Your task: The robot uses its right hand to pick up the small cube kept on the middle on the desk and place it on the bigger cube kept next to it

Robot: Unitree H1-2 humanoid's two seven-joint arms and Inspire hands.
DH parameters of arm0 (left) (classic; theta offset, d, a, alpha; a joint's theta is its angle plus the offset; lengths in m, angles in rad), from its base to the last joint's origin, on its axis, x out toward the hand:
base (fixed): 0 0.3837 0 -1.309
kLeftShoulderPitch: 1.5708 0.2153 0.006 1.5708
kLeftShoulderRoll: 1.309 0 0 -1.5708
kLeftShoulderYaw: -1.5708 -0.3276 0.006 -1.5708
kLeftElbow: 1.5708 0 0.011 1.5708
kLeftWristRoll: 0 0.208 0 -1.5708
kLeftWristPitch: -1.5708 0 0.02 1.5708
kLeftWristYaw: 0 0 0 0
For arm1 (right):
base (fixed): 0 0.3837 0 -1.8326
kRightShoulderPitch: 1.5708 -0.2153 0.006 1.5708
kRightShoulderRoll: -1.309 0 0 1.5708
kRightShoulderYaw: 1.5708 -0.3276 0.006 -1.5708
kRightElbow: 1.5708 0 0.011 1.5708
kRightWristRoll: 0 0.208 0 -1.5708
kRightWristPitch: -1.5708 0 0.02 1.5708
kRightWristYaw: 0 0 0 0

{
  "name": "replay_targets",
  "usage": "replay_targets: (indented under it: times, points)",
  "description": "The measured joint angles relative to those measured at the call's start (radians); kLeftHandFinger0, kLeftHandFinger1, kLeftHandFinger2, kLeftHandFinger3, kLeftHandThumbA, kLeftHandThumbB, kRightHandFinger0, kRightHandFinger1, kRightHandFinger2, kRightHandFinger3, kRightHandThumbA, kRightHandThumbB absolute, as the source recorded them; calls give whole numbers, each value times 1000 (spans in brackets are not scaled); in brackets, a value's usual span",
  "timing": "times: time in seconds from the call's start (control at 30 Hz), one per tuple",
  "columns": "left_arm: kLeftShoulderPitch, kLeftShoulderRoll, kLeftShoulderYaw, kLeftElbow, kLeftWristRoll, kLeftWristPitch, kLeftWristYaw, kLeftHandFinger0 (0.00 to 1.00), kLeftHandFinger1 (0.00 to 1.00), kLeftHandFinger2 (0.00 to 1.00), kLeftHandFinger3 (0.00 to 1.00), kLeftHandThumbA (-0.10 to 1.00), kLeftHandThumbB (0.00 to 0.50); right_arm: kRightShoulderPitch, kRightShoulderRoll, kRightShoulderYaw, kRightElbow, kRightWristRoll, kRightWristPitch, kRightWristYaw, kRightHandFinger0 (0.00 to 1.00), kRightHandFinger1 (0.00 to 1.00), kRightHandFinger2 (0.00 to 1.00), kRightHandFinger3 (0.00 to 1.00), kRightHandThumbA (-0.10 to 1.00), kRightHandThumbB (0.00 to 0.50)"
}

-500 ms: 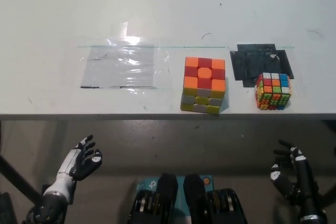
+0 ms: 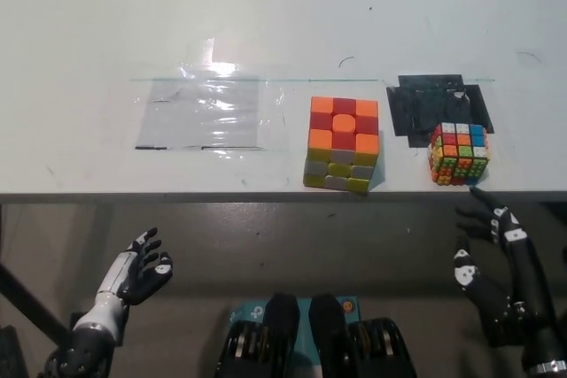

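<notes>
Filling the upper half of the head view, a pale grey matte desk (image 2: pixel 266 15) runs edge to edge, its front lip a straight line across the middle; below it lies dull grey-brown floor. A rectangular sheet of clear, crinkled plastic film (image 2: pixel 205 114) lies flat on the desk toward nine o'clock, catching a bright glare. At the centre of the desk's front edge sits the bigger cube (image 2: pixel 343 143), a glossy plastic puzzle cube with large rounded tiles, orange and red on top, yellow and white on the front. At three o'clock from it, a patch of black tape (image 2: pixel 423 104) in overlapping strips is stuck to the desk. The small cube (image 2: pixel 459 153), a finely tiled multicoloured puzzle cube, rests on the patch's near edge, well apart from the bigger cube. The black right hand (image 2: pixel 494 258) hangs below the desk edge at five o'clock, empty, fingers spread. The white left hand (image 2: pixel 135 273) rests at seven o'clock, empty, fingers loosely apart.
</notes>
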Motion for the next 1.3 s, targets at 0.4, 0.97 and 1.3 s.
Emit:
replay_targets:
  times: [0.4,0.97,1.3]
  points:
    - [3,-2,2,27,-1,-14,0,1000,1000,1000,1000,260,235,-127,-77,23,-132,-31,74,99,651,686,770,901,242,110]
    - [5,-3,3,26,0,-15,0,1000,1000,1000,1000,283,221,-362,-242,60,-70,-111,113,217,1000,1000,1000,1000,989,500]
    - [6,-5,4,26,-1,-15,0,1000,1000,1000,1000,265,226,-430,-251,116,128,-167,73,231,1000,1000,1000,1000,969,500]
